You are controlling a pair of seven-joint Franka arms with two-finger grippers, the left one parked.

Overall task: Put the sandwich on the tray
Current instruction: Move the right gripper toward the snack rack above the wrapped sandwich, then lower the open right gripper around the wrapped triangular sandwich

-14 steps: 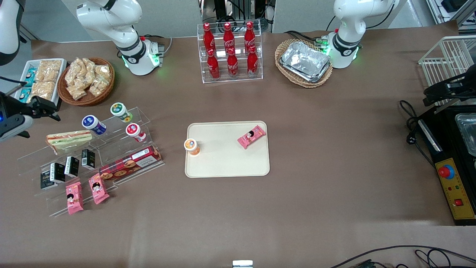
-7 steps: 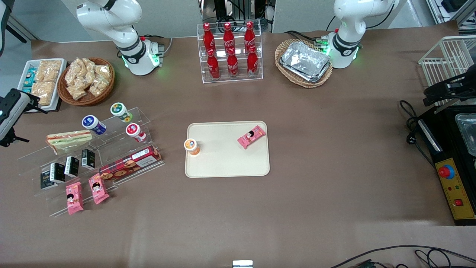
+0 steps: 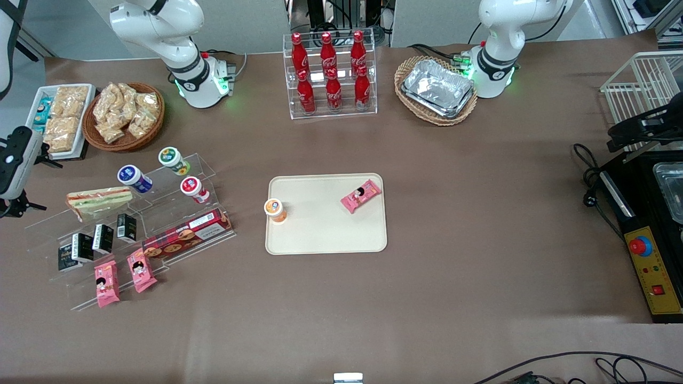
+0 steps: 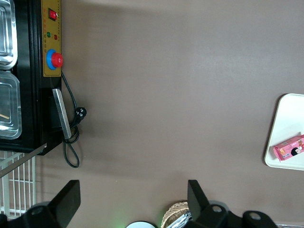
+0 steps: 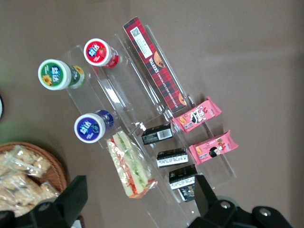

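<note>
Claw (image 5: 137,209) of the working arm sits at the left edge of the front frame, mid-height, above the surface (image 3: 480,224) and near the acrylic display rack (image 3: 160,213); its fingers (image 5: 71,197) stand wide apart with nothing between them. Sandwich (image 3: 98,201) lies on the upper step of that rack, left-centre of the front frame, apart from the claw; wrist view shows it as a clear-wrapped wedge (image 5: 129,166) with green and red filling along one edge. On the rack near it: blue-lidded cup (image 3: 134,178), green-lidded cup (image 3: 173,160), red-lidded cup (image 3: 194,189), three small black cartons (image 3: 96,240), a red plaid biscuit box (image 3: 187,233), two pink snack packets (image 3: 124,277). Tray (image 3: 320,234) lies flat at frame centre, well apart from the sandwich, carrying an orange-lidded cup (image 3: 275,209) at its edge and one pink packet (image 3: 361,196). Sandwich not on the tray
</note>
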